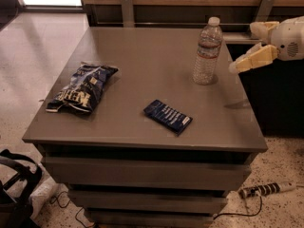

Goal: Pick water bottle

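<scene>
The water bottle [207, 51] stands upright on the grey table [142, 113], at its far right part. It is clear and ribbed, with a white cap and a white-and-red label band. My gripper [250, 46] comes in from the right edge of the camera view, just right of the bottle and level with its upper half. Its two cream fingers [251, 61] point left toward the bottle and are spread apart, holding nothing. A small gap separates the fingertips from the bottle.
A dark blue chip bag [81, 88] lies at the table's left. A flat blue snack packet [167, 116] lies near the front middle. A wooden wall with metal brackets [127, 8] runs behind. A power strip [266, 189] and a black bag [16, 194] lie on the floor.
</scene>
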Tool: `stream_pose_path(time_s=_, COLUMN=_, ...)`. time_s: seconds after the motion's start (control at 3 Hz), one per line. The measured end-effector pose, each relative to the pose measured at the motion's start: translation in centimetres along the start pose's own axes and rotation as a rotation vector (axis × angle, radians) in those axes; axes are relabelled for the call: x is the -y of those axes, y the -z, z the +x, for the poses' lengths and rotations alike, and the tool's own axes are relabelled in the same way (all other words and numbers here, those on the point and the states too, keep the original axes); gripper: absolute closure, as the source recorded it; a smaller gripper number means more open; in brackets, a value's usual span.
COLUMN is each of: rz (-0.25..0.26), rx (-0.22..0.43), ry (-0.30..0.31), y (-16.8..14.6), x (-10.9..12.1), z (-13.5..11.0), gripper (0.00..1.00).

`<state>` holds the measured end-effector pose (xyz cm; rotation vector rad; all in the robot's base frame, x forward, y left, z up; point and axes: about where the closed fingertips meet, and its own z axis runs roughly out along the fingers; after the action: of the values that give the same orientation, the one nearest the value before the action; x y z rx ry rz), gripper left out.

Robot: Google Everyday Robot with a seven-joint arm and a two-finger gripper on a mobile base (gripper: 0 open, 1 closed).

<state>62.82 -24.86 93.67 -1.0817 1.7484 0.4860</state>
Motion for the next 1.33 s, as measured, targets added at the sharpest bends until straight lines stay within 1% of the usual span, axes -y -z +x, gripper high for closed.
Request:
stream_pose_path(time_s=0.33, rz=-0.023, rx=0.096, ry=-0.020, y=-2.2, x=0.5, z=0.1, gripper=0.00)
stream_pose_path(time_s=0.67, rz=-0.045, rx=0.197, ry=-0.019, y=-4.0, x=0.9, z=-0.5, gripper=0.00)
stream_pose_path(time_s=1.0, rz=-0.063, rx=0.286, ry=0.003, y=-5.3, x=1.1, z=-1.6, gripper=0.00)
stream_pose_path(time_s=1.33, rz=-0.084, rx=0.325, ry=0.013, y=-6.4, x=1.1, z=-2.2, gripper=0.00)
